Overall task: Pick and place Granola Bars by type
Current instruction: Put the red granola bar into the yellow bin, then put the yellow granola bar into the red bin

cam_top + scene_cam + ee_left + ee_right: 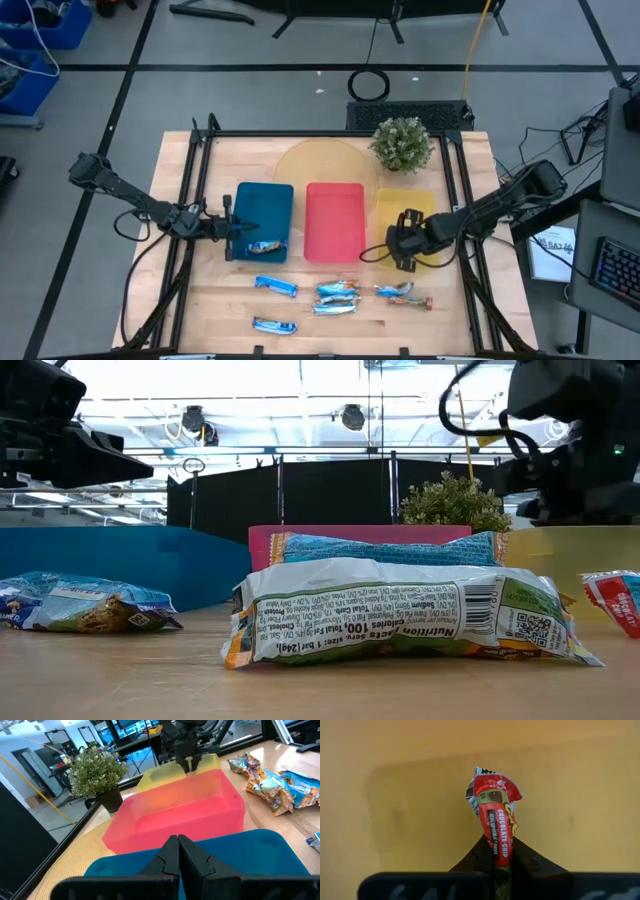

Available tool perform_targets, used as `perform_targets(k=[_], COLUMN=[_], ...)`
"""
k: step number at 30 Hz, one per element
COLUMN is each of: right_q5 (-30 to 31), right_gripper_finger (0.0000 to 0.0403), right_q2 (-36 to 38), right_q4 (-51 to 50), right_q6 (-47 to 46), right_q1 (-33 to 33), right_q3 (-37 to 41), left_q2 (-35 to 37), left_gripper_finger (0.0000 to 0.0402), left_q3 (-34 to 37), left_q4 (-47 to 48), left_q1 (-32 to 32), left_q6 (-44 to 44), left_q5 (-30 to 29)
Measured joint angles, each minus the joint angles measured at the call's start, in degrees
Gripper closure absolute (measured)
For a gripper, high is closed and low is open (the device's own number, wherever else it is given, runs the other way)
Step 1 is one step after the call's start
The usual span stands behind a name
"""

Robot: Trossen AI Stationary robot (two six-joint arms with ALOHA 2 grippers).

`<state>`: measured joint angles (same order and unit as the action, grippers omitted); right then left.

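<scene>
The table (330, 330) is light wood with a dark frame; on it sit a blue tray (265, 205), a red tray (334, 222) and a yellow tray (403, 208), with a little green plant (402, 143) behind them. The right gripper (496, 851) is pinched tight on a red granola bar (494, 815) over the yellow tray; the left gripper (177, 854) is squeezed shut on nothing, over the blue tray, where one blue bar (265, 247) lies. More bars (338, 295) lie near the front edge; beyond is a grey floor with cables.

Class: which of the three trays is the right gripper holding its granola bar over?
The yellow tray: the right gripper holds a red chocolate chip bar above it.
</scene>
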<state>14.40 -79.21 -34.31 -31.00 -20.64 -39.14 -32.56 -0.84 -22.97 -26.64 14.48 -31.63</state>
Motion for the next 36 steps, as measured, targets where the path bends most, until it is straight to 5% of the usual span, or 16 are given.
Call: perform_targets(k=[5,13,18,25,36], right_q5=[-1.1,-2.0,3.9,8.0,15.7], right_gripper_finger=[0.0376,0.0276,0.0234,0.0239,0.0279], right_q2=[0.0,0.1,1.7,2.0,-15.3], right_q4=[2.2,4.7,3.9,3.5,-3.3], right_q6=[0.5,2.9,6.2,16.3,17.9], right_q1=[0.1,0.0,0.0,-1.7,-9.1], right_q3=[0.6,0.5,-2.7,-14.1,-33.8], left_q2=[0.0,0.0,0.0,0.0,0.0], left_gripper_finger=[0.0394,0.0394,0.0394,0.0394,0.0394], left_q3=[0.0,0.0,0.0,0.0,0.0], left_q4=[0.0,0.0,0.0,-0.3,-1.6], left_q1=[0.0,0.0,0.0,0.0,0.0], left_q6=[0.0,0.0,0.0,0.0,0.2], left_q5=[0.0,0.0,0.0,0.0,0.0])
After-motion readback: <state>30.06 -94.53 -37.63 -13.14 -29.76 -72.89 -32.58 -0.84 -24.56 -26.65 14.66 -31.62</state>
